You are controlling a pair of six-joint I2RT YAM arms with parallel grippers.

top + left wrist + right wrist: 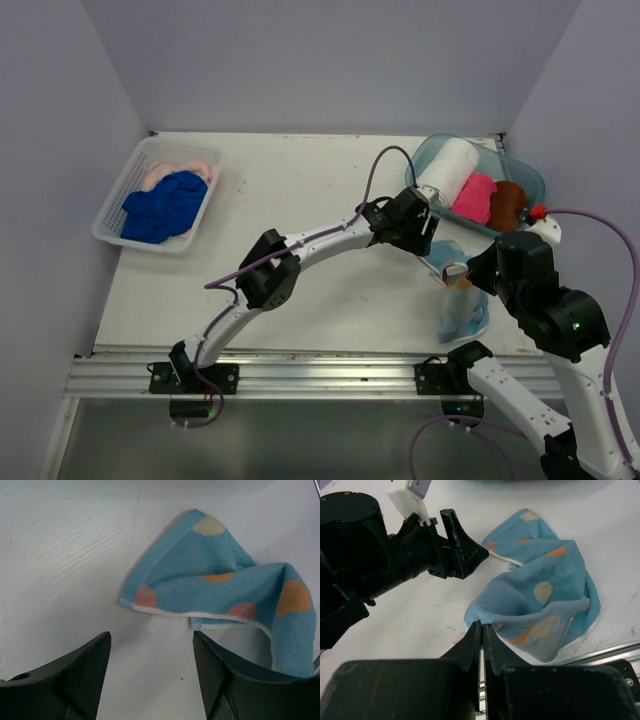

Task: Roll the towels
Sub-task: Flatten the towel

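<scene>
A light blue towel with orange and pink dots [462, 305] lies crumpled on the table at the right front; it also shows in the left wrist view [220, 590] and the right wrist view [545, 595]. My right gripper [483, 625] is shut on a corner of this towel and lifts that edge. My left gripper [150, 640] is open and empty, just short of the towel's far corner. Rolled white [447, 168], hot pink [474, 198] and brown [508, 204] towels lie in the clear teal tub [528, 176]. Royal blue [165, 205] and pale peach [180, 165] towels sit crumpled in the white lattice basket [108, 215].
The teal tub stands at the back right, just behind the left gripper. The basket stands at the far left. A metal rail [300, 375] runs along the table's near edge, close to the light blue towel. Grey walls enclose the table.
</scene>
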